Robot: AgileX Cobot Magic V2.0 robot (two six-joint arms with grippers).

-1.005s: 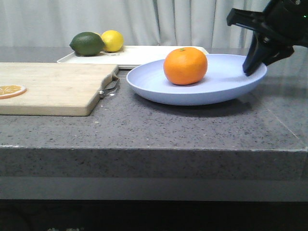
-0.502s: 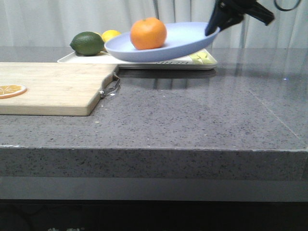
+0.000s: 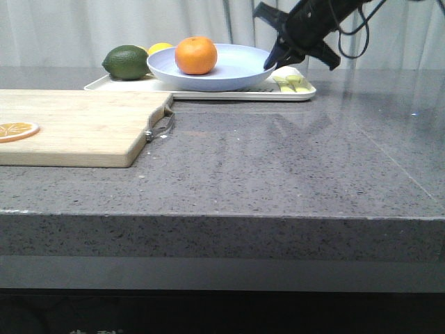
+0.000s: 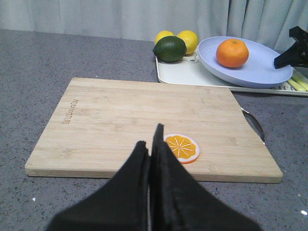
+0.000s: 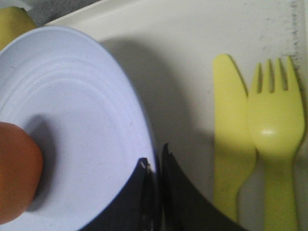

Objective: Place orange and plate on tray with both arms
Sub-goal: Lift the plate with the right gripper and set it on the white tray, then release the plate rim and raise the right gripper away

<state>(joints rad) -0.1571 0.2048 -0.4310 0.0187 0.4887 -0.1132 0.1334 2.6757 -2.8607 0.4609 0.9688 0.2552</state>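
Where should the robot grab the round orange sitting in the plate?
Best from straight above, with the pincer closing across the middle of the orange. It is a smooth ball sitting low inside the plate, so the raised rim probably blocks a sideways grab, while its top is bare.

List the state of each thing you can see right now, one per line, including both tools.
Plate: on the tray, rim pinched by the right tool.
Orange: whole, sitting in the plate.
Tray: flat on the counter, holding the plate.
Right tool: shut on the plate's rim.
Left tool: shut, empty, above the cutting board.
Orange slice: lying flat on the cutting board.
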